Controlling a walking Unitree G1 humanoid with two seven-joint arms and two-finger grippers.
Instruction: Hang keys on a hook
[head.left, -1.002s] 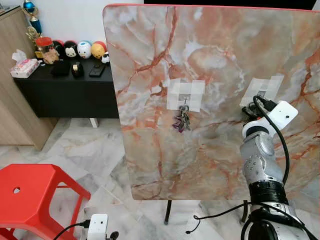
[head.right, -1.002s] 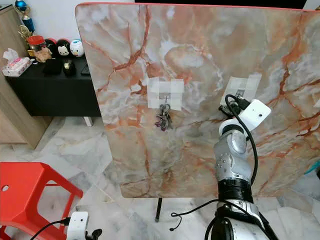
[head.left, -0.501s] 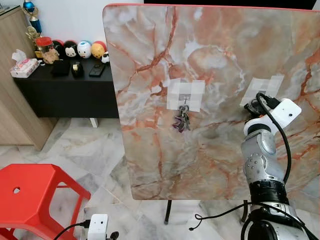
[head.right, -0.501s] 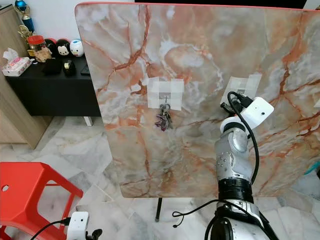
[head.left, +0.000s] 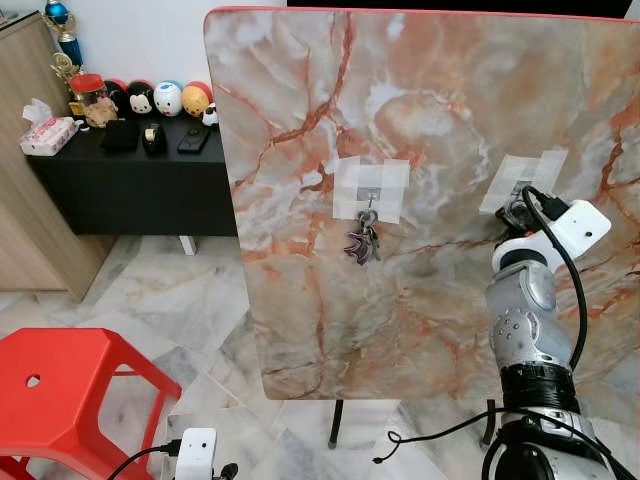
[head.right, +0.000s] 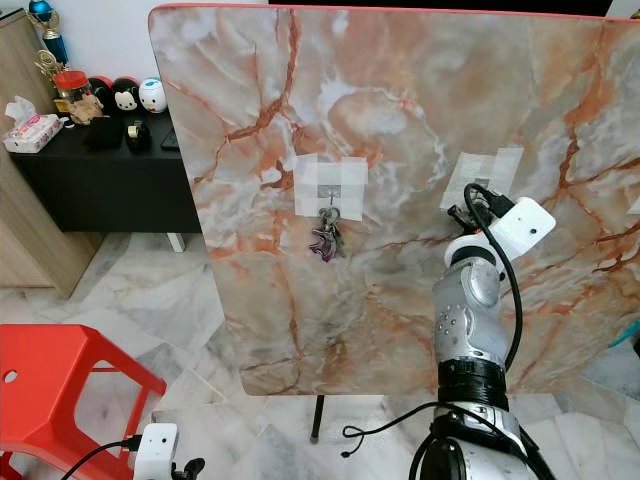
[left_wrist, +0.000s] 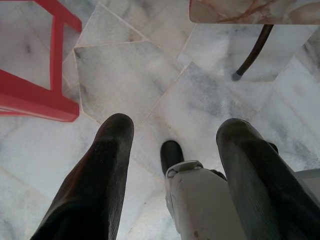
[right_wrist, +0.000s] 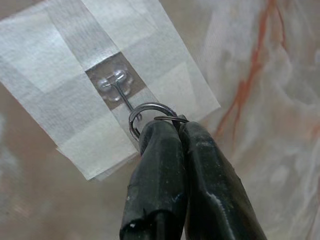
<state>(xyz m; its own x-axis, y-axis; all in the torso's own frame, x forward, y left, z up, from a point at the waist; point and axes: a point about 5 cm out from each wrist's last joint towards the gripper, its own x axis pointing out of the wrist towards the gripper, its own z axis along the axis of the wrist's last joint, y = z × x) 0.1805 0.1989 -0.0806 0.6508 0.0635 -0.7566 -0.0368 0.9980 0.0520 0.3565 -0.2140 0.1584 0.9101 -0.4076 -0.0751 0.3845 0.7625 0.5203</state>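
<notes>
Shifted a little rightward and closer to the taped hook since a second ago, with the right arm's white wrist camera still sitting beside the tape patch. From the head views: upright marble-patterned board (head.left: 420, 180) ahead, two tape patches on its face; right gripper (head.left: 516, 212) raised against the right-hand patch, fingers hidden behind the wrist, so no telling their state from here. Well off to that gripper's left, a bunch of keys (head.left: 362, 240) already dangling from the left hook (head.left: 369, 203). Farther left, a black sideboard (head.left: 120, 175) carrying round toy figures and a tissue pack, and a red stool (head.left: 70, 400) down near the left gripper's wrist camera. Through the left wrist view: left gripper (left_wrist: 175, 135) hanging idle over marble floor tiles, fingers spread apart, a corner of the red stool to one side and a table leg (left_wrist: 252, 52) beyond the tips. Through the right wrist view: black fingers (right_wrist: 160, 165) pressed together on a metal key ring (right_wrist: 147, 117), the ring looped about the wire hook (right_wrist: 122, 95) taped to the board just past the fingertips; keys themselves hidden below the fingers.
</notes>
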